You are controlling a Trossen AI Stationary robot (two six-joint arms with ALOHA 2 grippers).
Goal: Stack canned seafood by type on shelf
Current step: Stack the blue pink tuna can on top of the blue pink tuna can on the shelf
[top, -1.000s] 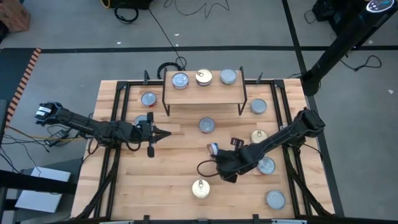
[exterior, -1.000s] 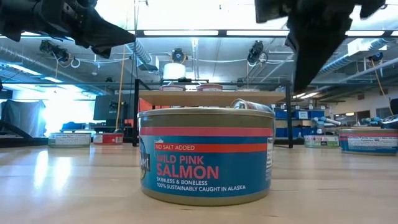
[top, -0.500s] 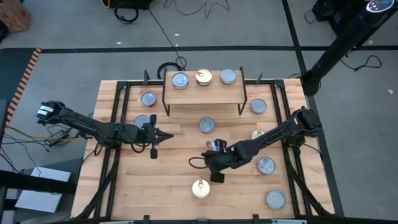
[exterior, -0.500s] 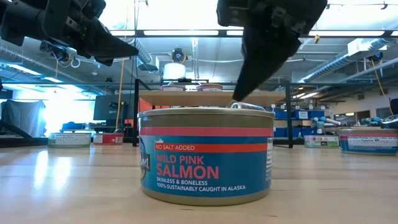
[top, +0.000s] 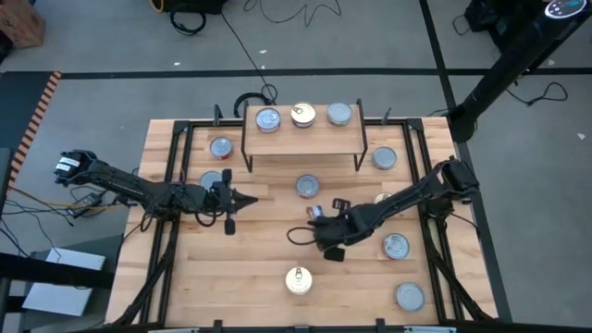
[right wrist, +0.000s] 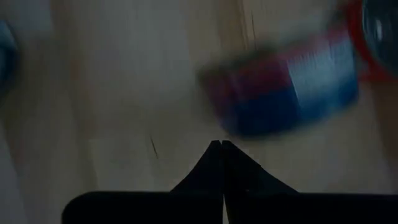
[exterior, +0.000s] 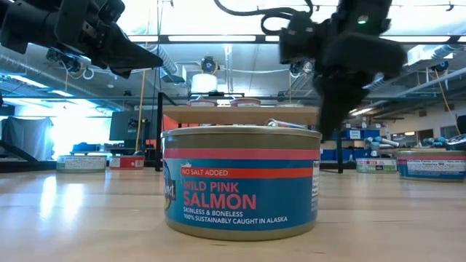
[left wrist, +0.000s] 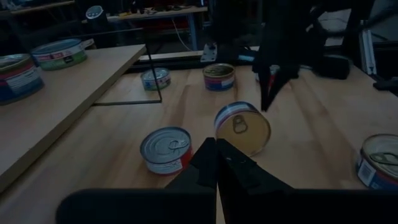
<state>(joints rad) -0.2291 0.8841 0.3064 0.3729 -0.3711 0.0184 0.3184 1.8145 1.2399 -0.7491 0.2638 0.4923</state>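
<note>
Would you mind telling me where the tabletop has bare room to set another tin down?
The near left corner, left of the gold-topped tin, is bare wood. So is the strip between the left gripper and that tin. The right side is crowded with tins and the right gripper.

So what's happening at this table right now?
Two arms are sorting seafood tins onto the small wooden shelf, which holds three tins in a row so far. The right gripper, shut and empty, sits mid-table beside a tin tipped on its side. The left gripper, also shut and holding nothing, hangs over the table's left part. Other tins lie scattered on the tabletop, including a salmon can near the front edge.
</note>
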